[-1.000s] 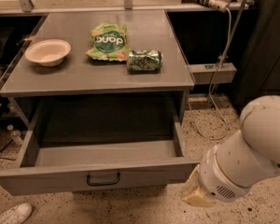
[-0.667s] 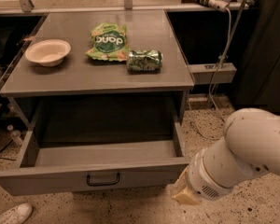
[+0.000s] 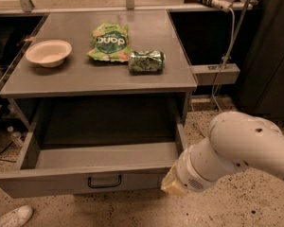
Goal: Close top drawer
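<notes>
The top drawer is a wide grey metal drawer, pulled far out from under the grey table. Its deep box looks empty. Its long front panel has a small black loop handle at the centre. My white arm comes in from the right. My gripper is at the arm's low end, a yellowish tip right at the right end of the drawer's front panel. Whether it touches the panel is not clear.
On the grey table top are a beige bowl, a green snack bag and a green can on its side. A white shoe is on the floor at bottom left. A dark cabinet and a cable stand right.
My arm has swung left and its tip has come up to the right end of the drawer front. The drawer has not visibly moved.
</notes>
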{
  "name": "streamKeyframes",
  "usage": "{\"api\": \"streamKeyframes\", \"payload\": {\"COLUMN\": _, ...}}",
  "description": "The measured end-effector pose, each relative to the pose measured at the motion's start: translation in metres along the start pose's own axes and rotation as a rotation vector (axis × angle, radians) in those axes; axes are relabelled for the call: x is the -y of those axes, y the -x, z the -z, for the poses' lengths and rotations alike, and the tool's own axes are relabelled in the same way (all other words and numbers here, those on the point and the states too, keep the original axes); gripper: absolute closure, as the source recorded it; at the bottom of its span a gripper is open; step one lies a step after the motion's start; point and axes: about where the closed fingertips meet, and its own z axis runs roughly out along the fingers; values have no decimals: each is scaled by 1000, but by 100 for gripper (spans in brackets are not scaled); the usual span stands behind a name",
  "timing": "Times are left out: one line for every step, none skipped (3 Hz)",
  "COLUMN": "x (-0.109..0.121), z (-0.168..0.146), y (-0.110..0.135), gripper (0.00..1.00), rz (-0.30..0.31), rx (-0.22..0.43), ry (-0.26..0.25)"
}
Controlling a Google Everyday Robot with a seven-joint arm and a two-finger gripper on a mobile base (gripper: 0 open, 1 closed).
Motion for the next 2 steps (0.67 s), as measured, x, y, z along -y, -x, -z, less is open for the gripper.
{"api": "streamKeyframes", "payload": {"x": 15, "z": -13, "y": 9, "gripper": 100, "rz": 18, "rx": 13, "ry": -5}}
{"api": "streamKeyframes", "payload": {"x": 24, "z": -22, "y": 13, "gripper": 100, "rz": 26, "rx": 20, "ry": -2}}
